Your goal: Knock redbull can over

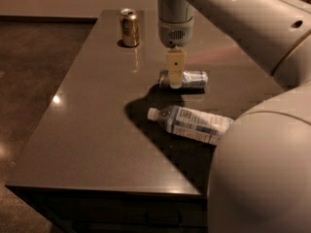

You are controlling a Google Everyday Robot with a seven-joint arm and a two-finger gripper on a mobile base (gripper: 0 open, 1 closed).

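Note:
The redbull can (190, 79), slim with a silver and blue body, lies on its side on the dark table (97, 120), its top end pointing left. My gripper (175, 76) hangs from the arm straight down over the can's left end, its yellowish fingers in front of the can. The gripper holds nothing that I can see.
A wider gold can (129, 27) stands upright at the table's far left. A clear plastic bottle (192, 124) with a white-blue label lies on its side in front of the redbull can. My large pale arm and body (262, 169) fill the right side.

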